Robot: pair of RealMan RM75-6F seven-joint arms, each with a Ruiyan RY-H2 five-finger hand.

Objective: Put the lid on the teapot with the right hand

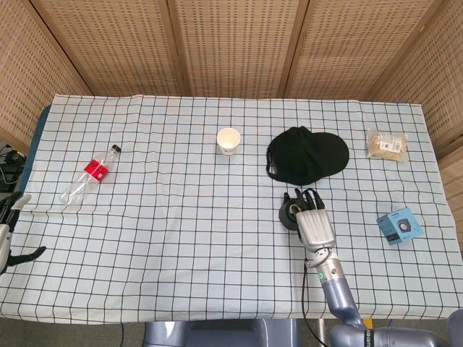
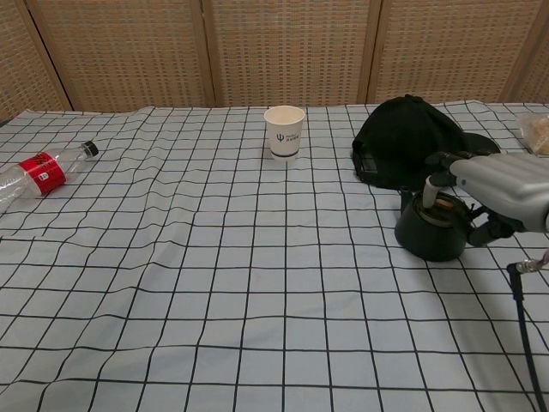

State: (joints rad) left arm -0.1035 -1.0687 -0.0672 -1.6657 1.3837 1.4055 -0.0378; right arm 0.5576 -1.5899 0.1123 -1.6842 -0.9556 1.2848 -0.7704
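Note:
The black teapot (image 2: 429, 232) stands on the checked cloth just in front of a black cap, and shows as a dark pot (image 1: 288, 214) in the head view. A brownish round lid (image 2: 443, 204) lies in its top opening. My right hand (image 2: 497, 184) hovers over the pot's right side. Its fingers (image 2: 436, 176) are apart and droop over the lid, and I see nothing held in them. In the head view this right hand (image 1: 312, 220) covers part of the pot. My left hand (image 1: 10, 233) hovers at the table's far left edge, fingers spread and empty.
The black cap (image 1: 307, 155) lies right behind the teapot. A paper cup (image 1: 228, 141) stands at centre back, and a plastic bottle (image 1: 90, 173) lies at the left. At the right are a snack bag (image 1: 385, 144) and a blue box (image 1: 400, 225).

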